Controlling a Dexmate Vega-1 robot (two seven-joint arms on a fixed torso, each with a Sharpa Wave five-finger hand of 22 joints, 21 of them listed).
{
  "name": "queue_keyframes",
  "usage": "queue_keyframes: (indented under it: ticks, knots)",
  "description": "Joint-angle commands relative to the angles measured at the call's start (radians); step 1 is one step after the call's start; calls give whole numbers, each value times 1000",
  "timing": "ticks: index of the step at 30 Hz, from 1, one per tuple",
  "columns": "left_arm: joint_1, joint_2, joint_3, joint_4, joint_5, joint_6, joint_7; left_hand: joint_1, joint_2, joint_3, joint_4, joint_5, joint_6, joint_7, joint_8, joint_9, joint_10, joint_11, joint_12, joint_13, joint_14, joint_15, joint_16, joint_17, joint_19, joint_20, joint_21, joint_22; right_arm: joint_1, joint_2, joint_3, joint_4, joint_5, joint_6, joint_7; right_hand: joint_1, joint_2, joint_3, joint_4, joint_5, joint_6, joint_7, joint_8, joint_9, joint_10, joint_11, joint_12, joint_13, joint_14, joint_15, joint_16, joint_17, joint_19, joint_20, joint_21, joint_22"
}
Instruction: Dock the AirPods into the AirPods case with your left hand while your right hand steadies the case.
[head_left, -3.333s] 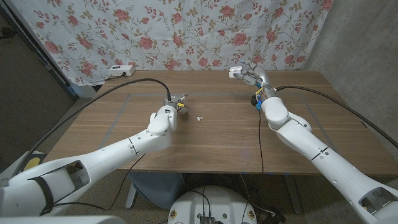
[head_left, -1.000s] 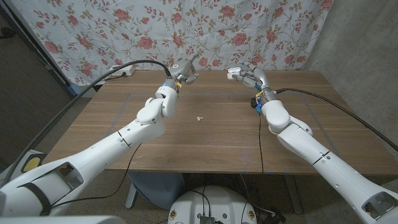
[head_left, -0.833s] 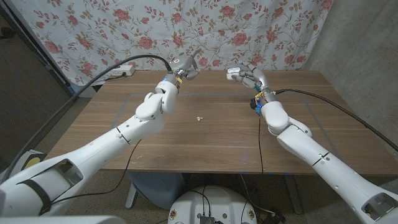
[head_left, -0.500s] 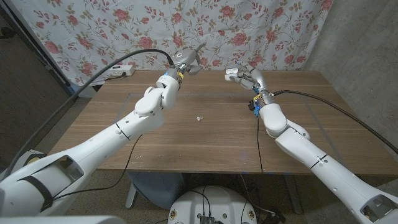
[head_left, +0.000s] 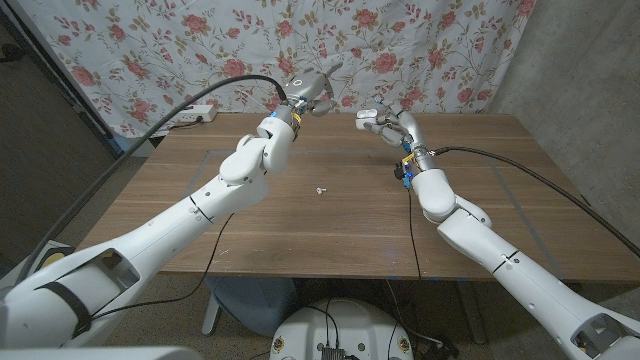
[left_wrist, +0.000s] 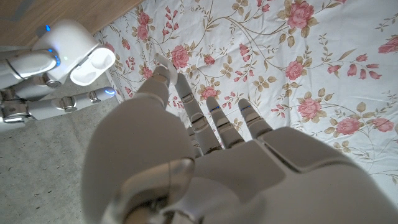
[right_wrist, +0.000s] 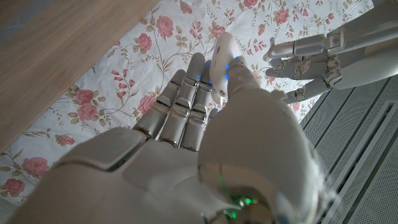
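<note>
Raised above the far edge of the tabletop (head_left: 480, 210), both hands, nearly level and close together. Right hand (head_left: 385, 121) wrapped around the open AirPods case (left_wrist: 79, 50), lid swung back, wells facing the left hand (head_left: 312, 90). Left hand fingers (left_wrist: 208, 109) mostly extended; cannot tell whether an earbud sits pinched at the fingertips. One small white earbud (head_left: 320, 189) lying on the tabletop near its middle, well apart from both hands. Probably light, hard, glossy and prone to slipping; best pinched by the stem, head left free for the well. Case likewise smooth, better clasped across its body, clear of the hinge.
</note>
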Motion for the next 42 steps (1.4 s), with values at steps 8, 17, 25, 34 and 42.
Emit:
queue_keyframes:
  ticks: [8, 17, 25, 34, 42]
  knots:
    - [-9, -37, -5, 46, -6, -95, 36, 18, 5, -5, 1, 3, 9, -5, -1, 5, 13, -21, 7, 45, 58, -47, 13, 10, 9, -3, 3, 3, 29, 21, -15, 18, -40, 28, 19, 11, -1, -2, 4, 6, -8, 2, -3, 3, 143, -132, 40, 4, 9, -159, -7, 6, -6, -5, 7, 2]
    - [-17, -67, 1, 93, -20, -139, 81, 22, 4, -5, 2, 3, 11, -6, -1, 5, 11, -21, 8, 45, 59, -45, 14, 13, 10, -3, 3, 3, 45, 35, -19, 38, -39, 43, 28, 11, -1, -2, 4, 5, -10, 2, -2, 3, 143, -132, 40, 3, 10, -159, -9, 8, -8, -5, 6, 2]
    - [-28, -78, 10, 111, -23, -151, 77, 24, 5, -4, 2, 3, 12, -6, -2, 5, 9, -21, 7, 45, 59, -45, 13, 14, 10, -2, 3, 3, 49, 43, -14, 44, -23, 46, 35, 11, -1, -2, 5, 5, -11, 2, -1, 3, 144, -132, 41, 3, 12, -159, -10, 10, -8, -4, 6, 2]
    - [-27, -84, 17, 114, -23, -151, 75, 27, 6, -4, 3, 3, 14, -7, -1, 5, 8, -20, 9, 44, 61, -45, 13, 17, 12, -4, 4, 4, 56, 43, -9, 58, -7, 69, 49, 12, 0, -2, 5, 5, -12, 3, -1, 3, 143, -132, 41, 2, 13, -159, -13, 12, -8, -4, 7, 2]
    - [-27, -85, 20, 113, -25, -149, 67, 30, 5, -5, 2, 3, 18, -9, -1, 5, 9, -20, 10, 44, 61, -47, 13, 19, 12, -4, 3, 4, 55, 42, -2, 60, 5, 71, 51, 12, -1, -3, 5, 5, -12, 3, 0, 3, 143, -132, 41, 1, 14, -159, -15, 13, -9, -3, 7, 2]
